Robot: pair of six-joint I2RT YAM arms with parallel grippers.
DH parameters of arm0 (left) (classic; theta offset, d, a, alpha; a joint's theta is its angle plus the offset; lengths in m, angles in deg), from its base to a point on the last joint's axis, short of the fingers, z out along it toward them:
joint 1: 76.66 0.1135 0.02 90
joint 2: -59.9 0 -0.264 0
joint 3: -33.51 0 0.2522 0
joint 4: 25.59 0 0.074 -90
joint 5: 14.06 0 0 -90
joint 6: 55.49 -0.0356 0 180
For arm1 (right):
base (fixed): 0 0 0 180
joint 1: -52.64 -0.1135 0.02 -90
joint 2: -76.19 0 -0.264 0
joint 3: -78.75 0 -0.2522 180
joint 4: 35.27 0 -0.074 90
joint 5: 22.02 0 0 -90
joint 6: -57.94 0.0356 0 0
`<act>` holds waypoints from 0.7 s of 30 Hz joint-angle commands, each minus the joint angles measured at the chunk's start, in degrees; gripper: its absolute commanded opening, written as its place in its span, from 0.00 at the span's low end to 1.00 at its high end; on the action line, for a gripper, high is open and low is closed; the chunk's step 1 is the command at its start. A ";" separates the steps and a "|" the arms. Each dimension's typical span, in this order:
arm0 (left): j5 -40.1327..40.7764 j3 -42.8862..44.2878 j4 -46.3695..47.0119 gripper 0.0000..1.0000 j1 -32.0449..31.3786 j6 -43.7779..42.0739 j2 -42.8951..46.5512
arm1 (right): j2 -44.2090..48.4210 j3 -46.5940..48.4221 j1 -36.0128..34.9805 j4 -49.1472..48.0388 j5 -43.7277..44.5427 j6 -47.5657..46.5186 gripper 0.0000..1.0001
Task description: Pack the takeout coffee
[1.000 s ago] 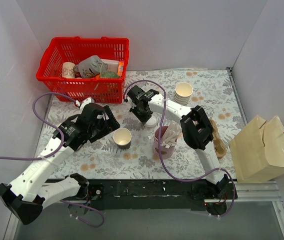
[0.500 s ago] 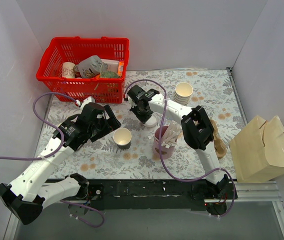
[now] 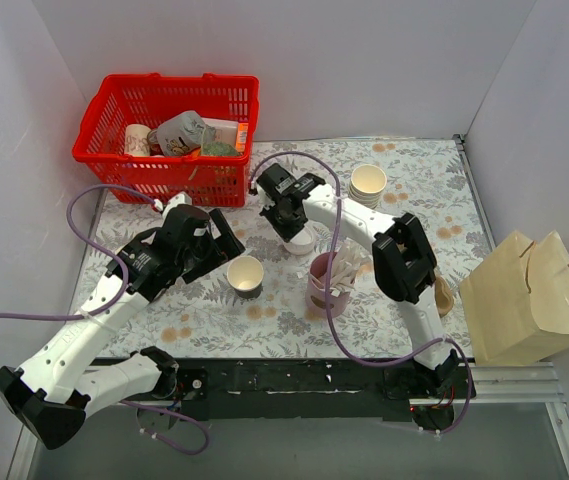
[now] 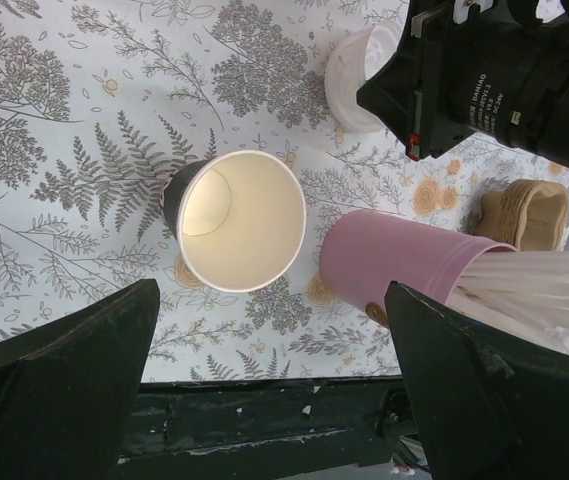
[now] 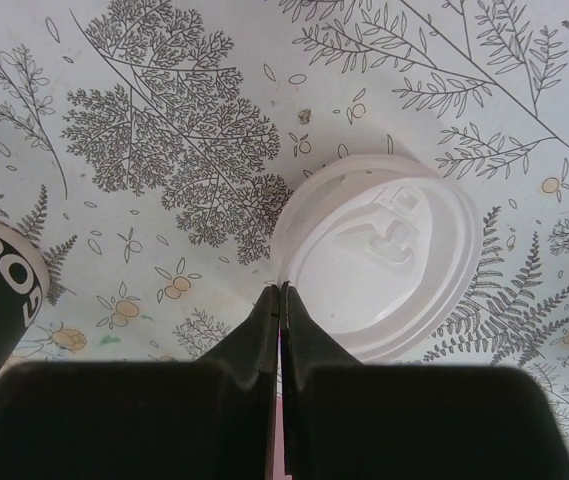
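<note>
Top view: The left end effector (image 3: 224,248) stands wide, holding nothing. The dark cup (image 3: 246,275) stands upright and lidless on the floral-printed bench (image 3: 414,160), just ahead of its fingertips. The right end effector (image 3: 290,222) hangs over a round white lid (image 3: 302,243) tilted up at its fingertips, apart from the cup. A smooth pink cup (image 3: 324,290) of white sticks (image 3: 344,265) stands near it on its right. A stack of cream cups (image 3: 368,182), a red mesh basket (image 3: 164,140) and a creased paper bag (image 3: 524,300) are further off.

Left wrist view: Two blunt black fingers (image 4: 54,390) flank the scene, spread wide. The dark cup sits between and ahead of them, touching neither. Its outer wall is dark, its inside cream and its rim circular. The lid lies beyond, partly hidden by the right arm's black housing.

Right wrist view: The fingers (image 5: 254,340) are pressed together, with only a hairline seam between them. Their tips meet at the lid's near rim. The lid is thin moulded plastic with a raised ring and a sip tab. Whether the rim is pinched cannot be told.
</note>
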 commanded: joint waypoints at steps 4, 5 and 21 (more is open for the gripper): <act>-3.85 -0.82 4.70 0.98 -0.20 -1.63 2.89 | 8.78 1.83 -0.41 -0.55 -2.94 -0.40 0.01; -4.38 -1.08 5.41 0.98 -0.20 -1.89 3.42 | 10.09 1.66 -0.49 -0.73 -3.56 -0.49 0.01; -6.76 0.23 12.88 0.98 -0.20 4.60 16.07 | 48.40 -30.40 -12.62 -27.43 -21.58 -35.99 0.01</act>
